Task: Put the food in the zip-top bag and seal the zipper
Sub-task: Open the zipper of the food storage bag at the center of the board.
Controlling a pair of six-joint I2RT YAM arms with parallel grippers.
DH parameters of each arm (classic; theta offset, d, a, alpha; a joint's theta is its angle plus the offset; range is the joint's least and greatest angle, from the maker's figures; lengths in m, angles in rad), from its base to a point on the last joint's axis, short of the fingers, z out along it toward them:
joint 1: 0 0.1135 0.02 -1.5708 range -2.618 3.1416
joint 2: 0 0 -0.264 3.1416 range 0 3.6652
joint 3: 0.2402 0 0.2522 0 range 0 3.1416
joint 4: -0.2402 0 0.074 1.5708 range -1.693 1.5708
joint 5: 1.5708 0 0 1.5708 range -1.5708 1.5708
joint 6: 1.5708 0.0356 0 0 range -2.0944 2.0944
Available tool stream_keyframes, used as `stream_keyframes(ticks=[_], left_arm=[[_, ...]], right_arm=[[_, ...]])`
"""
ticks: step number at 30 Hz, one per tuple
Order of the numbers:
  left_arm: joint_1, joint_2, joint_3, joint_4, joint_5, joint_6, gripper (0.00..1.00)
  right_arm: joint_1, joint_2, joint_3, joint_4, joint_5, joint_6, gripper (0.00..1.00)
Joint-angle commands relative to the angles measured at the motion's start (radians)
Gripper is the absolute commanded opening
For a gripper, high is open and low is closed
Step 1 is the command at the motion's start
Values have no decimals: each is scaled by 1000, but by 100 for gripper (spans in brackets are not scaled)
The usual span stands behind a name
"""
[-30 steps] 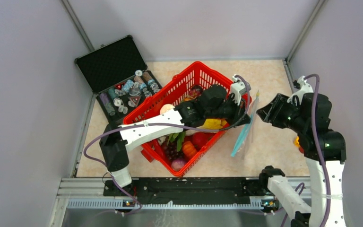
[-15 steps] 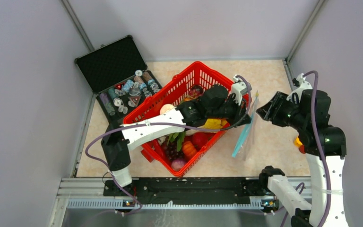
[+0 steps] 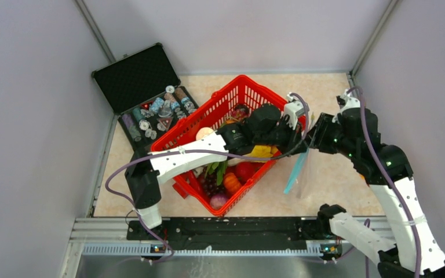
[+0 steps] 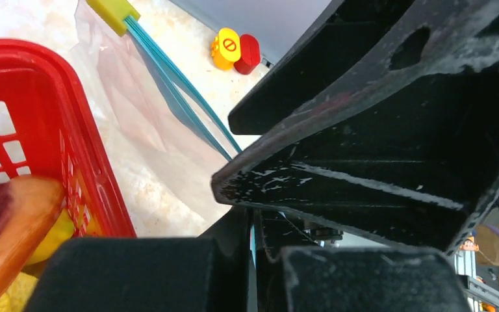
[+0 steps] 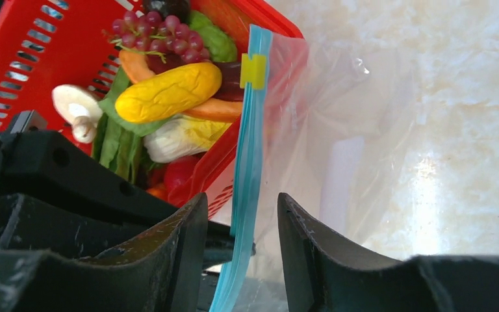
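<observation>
The clear zip-top bag (image 3: 297,171) hangs upright just right of the red basket. My left gripper (image 3: 299,141) reaches over the basket and is shut on the bag's light-blue zipper (image 4: 169,71) at its top edge. In the left wrist view the strip is pinched between the jaws (image 4: 253,234). A yellow slider (image 5: 253,70) sits on the zipper. My right gripper (image 5: 242,208) is open, one finger on each side of the zipper (image 5: 247,162) and not touching it. The food (image 3: 232,174) lies in the basket: corn (image 5: 169,91), a mushroom (image 5: 75,104) and grapes (image 5: 156,42).
The red lattice basket (image 3: 208,107) stands mid-table. An open black case (image 3: 145,87) with small bottles sits at the back left. A yellow and a red toy piece (image 4: 234,49) lie on the table beyond the bag. Grey walls close in the table.
My right arm has swung left toward the bag, and its open fingers now straddle the zipper edge. My left gripper has kept its hold on the bag in place.
</observation>
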Motion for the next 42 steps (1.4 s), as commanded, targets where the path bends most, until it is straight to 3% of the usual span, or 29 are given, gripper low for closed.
stream_keyframes(ticks=[1, 4, 20, 29, 31, 32, 42], left_arm=[[1, -1, 41, 44, -8, 3, 0], [1, -4, 38, 42, -12, 5, 0], [1, -9, 33, 25, -50, 10, 0], [1, -7, 31, 37, -33, 7, 0], [1, -6, 31, 44, -23, 5, 0], [1, -6, 31, 44, -24, 3, 0], [1, -15, 25, 40, -49, 7, 0]], right_arm=[[103, 20, 12, -6, 218, 63, 43], [103, 16, 17, -16, 228, 63, 37], [103, -27, 9, 11, 187, 82, 38], [103, -35, -12, 1, 198, 93, 32], [103, -26, -26, 3, 199, 93, 16], [102, -20, -31, 4, 200, 93, 14], [103, -8, -18, -33, 224, 70, 18]])
